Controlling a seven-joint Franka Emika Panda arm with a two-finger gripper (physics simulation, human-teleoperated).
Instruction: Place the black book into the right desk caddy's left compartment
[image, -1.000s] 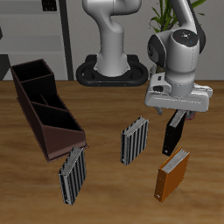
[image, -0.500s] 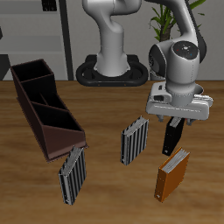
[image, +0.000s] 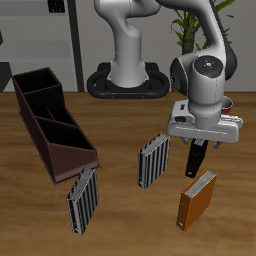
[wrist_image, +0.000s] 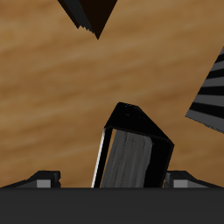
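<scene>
The jaws stand spread wide on either side of the upright black book (image: 197, 158), not yet clamping it.

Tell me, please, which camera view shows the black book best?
The wrist view: the black book is low in the middle of it, cover and white page edge plain, between the gripper's fingers. In the exterior view the gripper hides its top, leaving a dark sliver.
</scene>
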